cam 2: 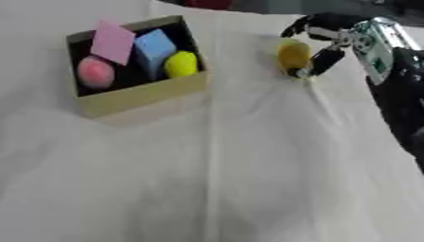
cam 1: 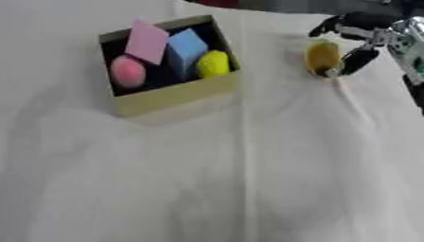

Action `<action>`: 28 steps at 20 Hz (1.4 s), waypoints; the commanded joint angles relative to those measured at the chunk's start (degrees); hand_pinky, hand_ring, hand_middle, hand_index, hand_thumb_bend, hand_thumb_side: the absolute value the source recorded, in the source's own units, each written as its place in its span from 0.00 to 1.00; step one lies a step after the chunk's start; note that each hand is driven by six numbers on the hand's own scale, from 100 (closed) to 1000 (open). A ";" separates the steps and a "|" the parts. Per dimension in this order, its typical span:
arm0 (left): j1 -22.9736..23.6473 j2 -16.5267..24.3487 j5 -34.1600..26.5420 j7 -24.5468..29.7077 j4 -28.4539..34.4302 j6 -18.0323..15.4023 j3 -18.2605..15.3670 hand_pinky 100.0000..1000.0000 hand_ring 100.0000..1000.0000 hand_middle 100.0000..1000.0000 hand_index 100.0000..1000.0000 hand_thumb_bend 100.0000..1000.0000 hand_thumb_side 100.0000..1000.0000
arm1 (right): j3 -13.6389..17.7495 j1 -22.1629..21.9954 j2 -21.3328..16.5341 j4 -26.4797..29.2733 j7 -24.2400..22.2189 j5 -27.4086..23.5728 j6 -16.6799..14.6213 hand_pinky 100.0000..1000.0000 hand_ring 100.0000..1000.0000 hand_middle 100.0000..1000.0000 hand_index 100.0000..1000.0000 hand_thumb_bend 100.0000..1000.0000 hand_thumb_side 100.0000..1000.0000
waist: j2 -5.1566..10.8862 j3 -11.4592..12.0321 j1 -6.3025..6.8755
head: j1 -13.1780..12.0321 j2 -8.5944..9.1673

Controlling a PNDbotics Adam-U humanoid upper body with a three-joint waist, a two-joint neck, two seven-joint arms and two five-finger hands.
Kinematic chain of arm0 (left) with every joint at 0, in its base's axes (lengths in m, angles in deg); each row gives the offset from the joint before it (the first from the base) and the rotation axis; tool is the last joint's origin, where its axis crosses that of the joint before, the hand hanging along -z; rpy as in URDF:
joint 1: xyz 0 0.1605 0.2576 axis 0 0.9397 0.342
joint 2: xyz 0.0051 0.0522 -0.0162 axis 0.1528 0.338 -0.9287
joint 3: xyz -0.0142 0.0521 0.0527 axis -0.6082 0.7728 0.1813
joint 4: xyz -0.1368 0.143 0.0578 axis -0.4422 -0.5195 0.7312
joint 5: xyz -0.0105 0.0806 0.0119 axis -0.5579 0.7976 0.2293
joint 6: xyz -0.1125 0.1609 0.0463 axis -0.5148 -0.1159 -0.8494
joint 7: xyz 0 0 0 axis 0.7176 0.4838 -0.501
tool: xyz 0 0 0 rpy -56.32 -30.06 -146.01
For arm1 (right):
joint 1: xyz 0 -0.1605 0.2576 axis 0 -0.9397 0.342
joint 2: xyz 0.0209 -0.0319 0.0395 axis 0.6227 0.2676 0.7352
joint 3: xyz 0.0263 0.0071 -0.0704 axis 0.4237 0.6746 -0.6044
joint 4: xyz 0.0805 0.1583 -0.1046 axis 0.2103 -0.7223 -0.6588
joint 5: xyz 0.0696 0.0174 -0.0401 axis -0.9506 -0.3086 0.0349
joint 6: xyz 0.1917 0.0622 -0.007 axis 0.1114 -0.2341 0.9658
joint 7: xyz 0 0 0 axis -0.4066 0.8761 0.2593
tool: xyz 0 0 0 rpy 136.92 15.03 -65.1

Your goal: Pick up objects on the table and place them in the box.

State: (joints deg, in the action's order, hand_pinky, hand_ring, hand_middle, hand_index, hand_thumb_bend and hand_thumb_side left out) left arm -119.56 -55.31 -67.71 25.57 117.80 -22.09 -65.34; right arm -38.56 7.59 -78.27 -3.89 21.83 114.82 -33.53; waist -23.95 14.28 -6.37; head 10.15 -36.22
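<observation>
White cloth [cam 1: 248,189] over the table fills the near field; largest item, w/ a long crease running away from us down the middle and smaller wrinkles to the right. We see nothing else lying on its near part.

Box [cam 1: 178,93]: tan cardboard, open top, dark inside, sits far left, turned at an angle. Contents, big to small:
- pink flat square [cam 1: 147,41], tilted, leaning on the far-left rim, partly above it
- blue block [cam 1: 186,47], approx. centre
- pink ball [cam 1: 128,72], left corner nearest us
- yellow round piece [cam 1: 213,64], right side

Right arm [cam 2: 401,94]: black w/ a silver section, comes in from the right edge and upper-right corner.

Right hand [cam 2: 331,28]: far right, fingers curled over the top and thumb down the right flank of the yellow-orange object [cam 2: 293,56]. We read this as a pinch still open around it; whether contact is full on both sides we can't tell.

Yellow-orange object: rounded, oblong, appears to be on the cloth, well to the right of the box, apart from it.

Left hand: not seen in either view.

Step in hand, our judgement: grasp of the last loose item; four pcs already boxed. Next move calls for closing the pinch, lifting clear, carrying left over the near-right rim, then releasing into the little free space inside w/o knocking the leaning pink square or catching the box wall.
</observation>
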 commanded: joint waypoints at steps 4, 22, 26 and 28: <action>-1.03 0.93 0.15 0.00 1.03 -0.08 -0.29 0.68 0.70 0.63 0.77 0.46 0.46 | 0.96 0.66 -0.66 -1.75 1.28 2.08 0.04 0.82 0.85 0.68 0.83 0.34 0.15 | 1.02 0.23 0.29 | 0.05 0.48; -0.40 1.28 0.22 0.33 1.03 0.16 -0.21 0.68 0.70 0.63 0.78 0.46 0.46 | 0.52 -1.71 -4.46 10.41 -2.12 -12.52 -1.35 0.76 0.65 0.43 0.57 0.00 0.00 | 2.16 -0.33 -0.13 | -0.41 -0.62; -0.33 1.29 0.19 0.37 1.03 0.18 -0.19 0.68 0.70 0.63 0.78 0.46 0.46 | 0.09 -1.34 -5.24 14.07 -3.47 -16.15 -0.32 0.75 0.64 0.41 0.56 0.00 0.00 | 2.44 -0.40 -0.27 | -0.44 -0.82; -0.27 1.33 0.18 0.38 1.03 0.18 -0.18 0.68 0.70 0.63 0.78 0.46 0.46 | -0.10 -0.89 -5.41 16.22 -3.96 -17.89 -0.05 0.75 0.64 0.41 0.55 0.00 0.00 | 2.57 -0.46 -0.32 | -0.42 -0.93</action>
State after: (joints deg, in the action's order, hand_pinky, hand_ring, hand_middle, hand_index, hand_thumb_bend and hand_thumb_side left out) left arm -119.45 -55.31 -67.70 25.83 117.80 -21.87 -65.34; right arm -38.87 5.48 -80.92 10.12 18.21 98.38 -33.76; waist -23.18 13.97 -6.93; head 9.79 -36.83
